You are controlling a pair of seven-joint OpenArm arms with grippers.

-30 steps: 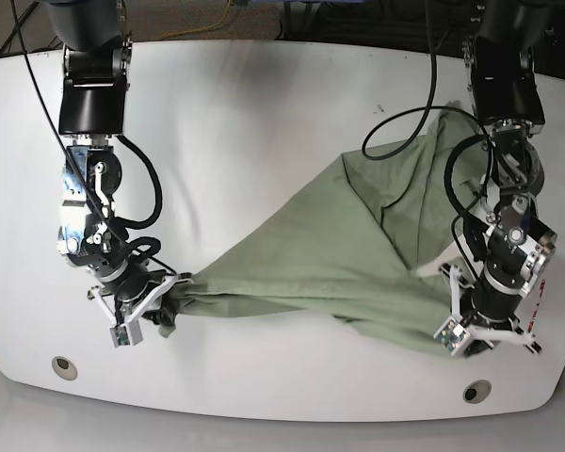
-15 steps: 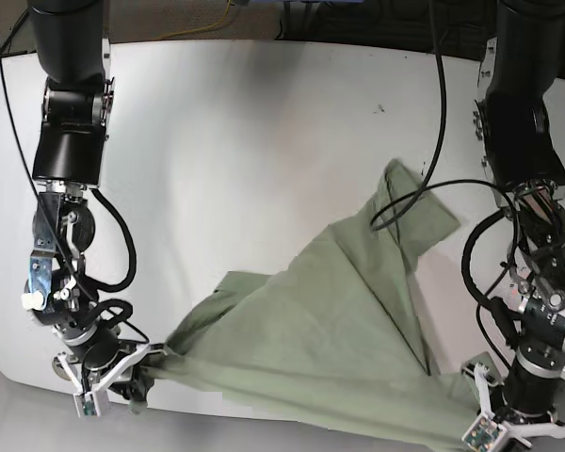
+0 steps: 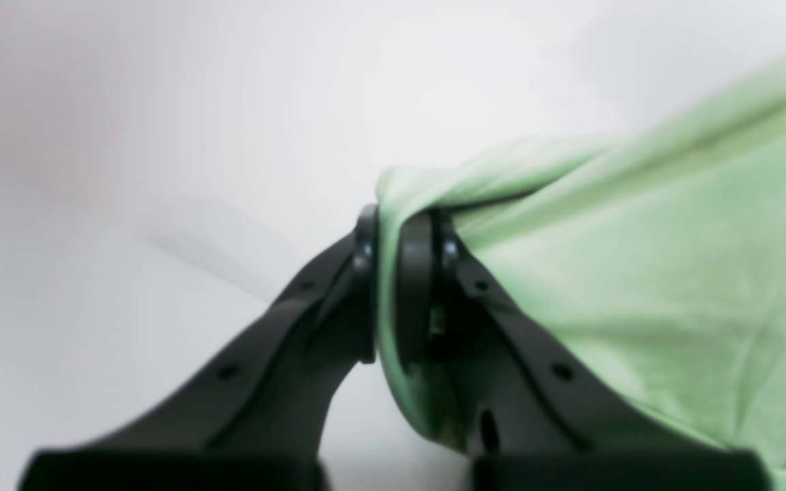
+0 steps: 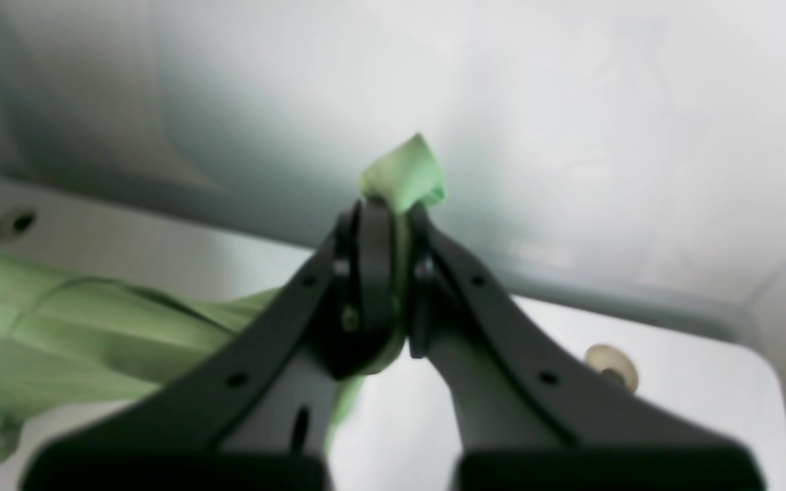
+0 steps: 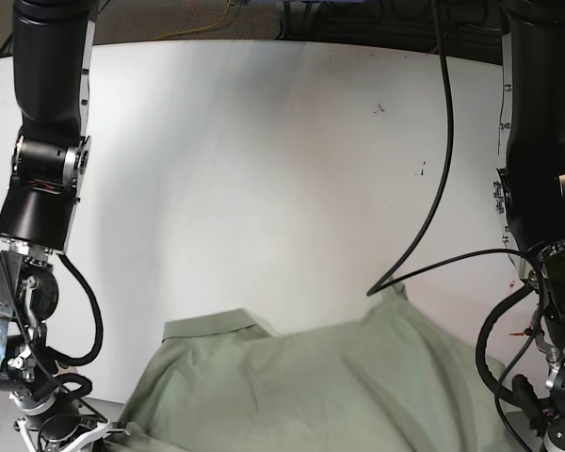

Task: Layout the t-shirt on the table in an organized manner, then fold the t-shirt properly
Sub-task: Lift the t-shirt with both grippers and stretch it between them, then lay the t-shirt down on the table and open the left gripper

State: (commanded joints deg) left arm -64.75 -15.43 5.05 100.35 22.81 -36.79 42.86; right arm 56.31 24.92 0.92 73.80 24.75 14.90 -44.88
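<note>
Two black robot arms are holding a pale sage-green short-sleeved cloth t-shirt (image 5: 301,386) by its edges at the near side of a large white smooth table (image 5: 264,169). The left gripper (image 3: 400,273) is pinching a fold of the fabric between its nearly closed black fingers (image 3: 366,273), with the cloth spilling away to its right and draping over one finger. The right gripper (image 4: 386,273) is clamping a small bunched tip of the shirt, which is poking out just above its fingertips, while the rest of the garment is trailing off to its left. From the base view, the shirt is lying spread and wrinkled between the two arms, partly cut off by the bottom edge of that view.
</note>
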